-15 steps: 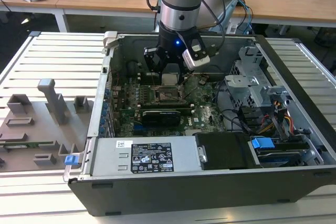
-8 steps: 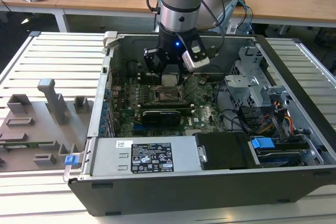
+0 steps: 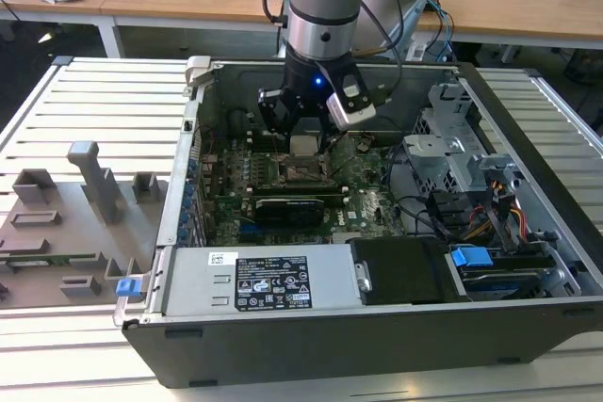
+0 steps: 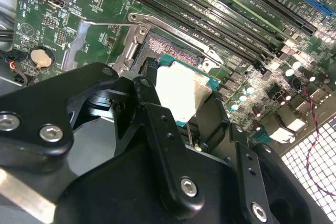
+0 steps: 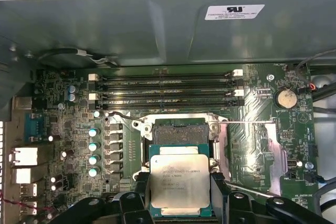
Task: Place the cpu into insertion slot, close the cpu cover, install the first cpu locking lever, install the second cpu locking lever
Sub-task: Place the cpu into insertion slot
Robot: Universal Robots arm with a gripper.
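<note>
The gripper (image 3: 303, 134) is closed narrowly on the cpu (image 5: 178, 184), with its black fingers (image 5: 220, 187) pressing two opposite edges. This keeps the pale metal top facing up and the chip level and square to the insertion slot (image 5: 178, 131), which I judge it needs in order to go in without tilting. The cpu hangs just above the insertion slot and slightly off to one side, not yet seated, and in both wrist views the slot's dark contact field lies bare inside its metal rim, leaving the way down unobstructed
</note>
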